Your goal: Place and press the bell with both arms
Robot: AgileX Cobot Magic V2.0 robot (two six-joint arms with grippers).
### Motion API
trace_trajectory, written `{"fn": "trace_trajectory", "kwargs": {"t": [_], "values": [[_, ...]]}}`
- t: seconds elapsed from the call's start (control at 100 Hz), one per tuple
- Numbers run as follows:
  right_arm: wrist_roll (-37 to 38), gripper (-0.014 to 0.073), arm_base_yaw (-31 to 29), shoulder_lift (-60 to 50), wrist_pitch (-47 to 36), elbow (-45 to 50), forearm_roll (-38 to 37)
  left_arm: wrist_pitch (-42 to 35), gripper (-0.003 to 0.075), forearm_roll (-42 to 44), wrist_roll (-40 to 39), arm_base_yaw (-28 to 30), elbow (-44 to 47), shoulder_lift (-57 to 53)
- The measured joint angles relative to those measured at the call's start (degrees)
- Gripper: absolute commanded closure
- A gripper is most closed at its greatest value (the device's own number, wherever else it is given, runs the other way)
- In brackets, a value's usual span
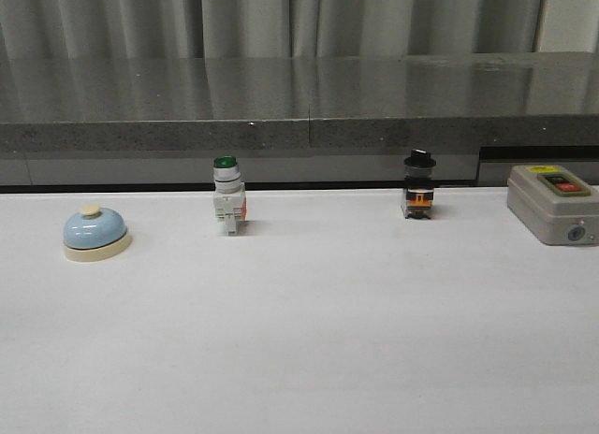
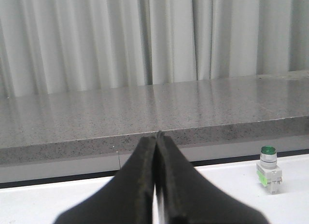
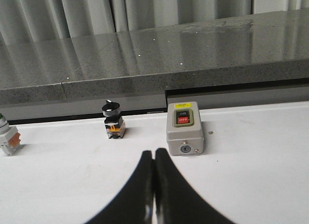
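The bell, a light-blue dome with a cream base and cream button, stands on the white table at the far left in the front view. It shows in neither wrist view. No arm shows in the front view. My left gripper is shut and empty, pointing toward the grey ledge. My right gripper is shut and empty above the white table, well short of the grey box.
A green-capped white pushbutton switch stands mid-left, also in the left wrist view. A black knob switch stands mid-right. A grey box with red and black buttons sits at the far right. A grey stone ledge runs along the back.
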Motion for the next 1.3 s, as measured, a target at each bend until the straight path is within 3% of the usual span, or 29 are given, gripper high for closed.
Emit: {"fn": "trace_trajectory", "kwargs": {"t": [0.6,0.72,0.89,1.3], "values": [[0.0,0.0658,0.0,0.0,0.0,0.0,0.0,0.4,0.0741,-2.5,0.0,0.0,0.0,0.0],[0.0,0.0658,0.0,0.0,0.0,0.0,0.0,5.8,0.0741,-5.1,0.0,0.0,-1.5,0.1],[0.0,0.0658,0.0,0.0,0.0,0.0,0.0,14.7,0.0741,-5.9,0.0,0.0,-10.5,5.3],[0.0,0.0658,0.0,0.0,0.0,0.0,0.0,34.5,0.0741,-5.9,0.0,0.0,-34.3,30.7]]}}
